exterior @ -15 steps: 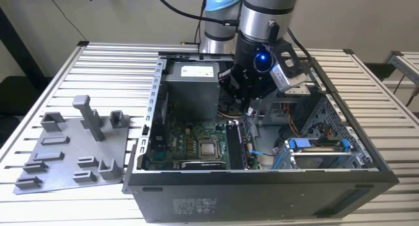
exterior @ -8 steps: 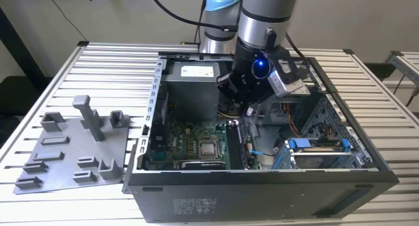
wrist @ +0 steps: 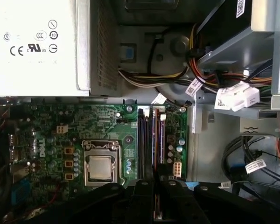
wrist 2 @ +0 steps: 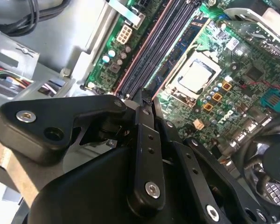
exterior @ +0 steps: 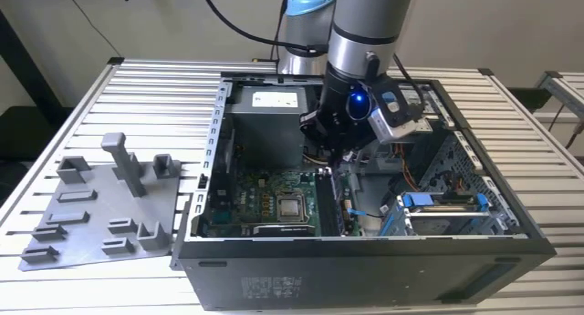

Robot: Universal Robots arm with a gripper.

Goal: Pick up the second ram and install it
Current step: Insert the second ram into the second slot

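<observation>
- Reaching down into the open computer case [exterior: 365, 267], the arm has its gripper [exterior: 341, 153] low inside, just above the motherboard [exterior: 264, 199].
- The case lies on a slatted metal table [exterior: 164, 83]. A grey fixture plate [exterior: 91, 212] with upright blocks sits well apart from the gripper, on the exterior view's left.
- In the first wrist view the black fingers [wrist: 142, 189] are drawn close together. A thin brownish strip is pinched between them, which looks like the second ram [wrist: 155, 206] seen edge-on, though I can make out little of it.
- That strip lines up with the long memory slots [wrist: 143, 140], directly over them. I cannot tell whether it touches a slot.
- The bare processor [wrist: 101, 167] sits in its socket just beside the slots.
- The silver power supply [wrist: 32, 46] is at the far end of the board, with bundled cables [wrist: 149, 77] next to it.
</observation>
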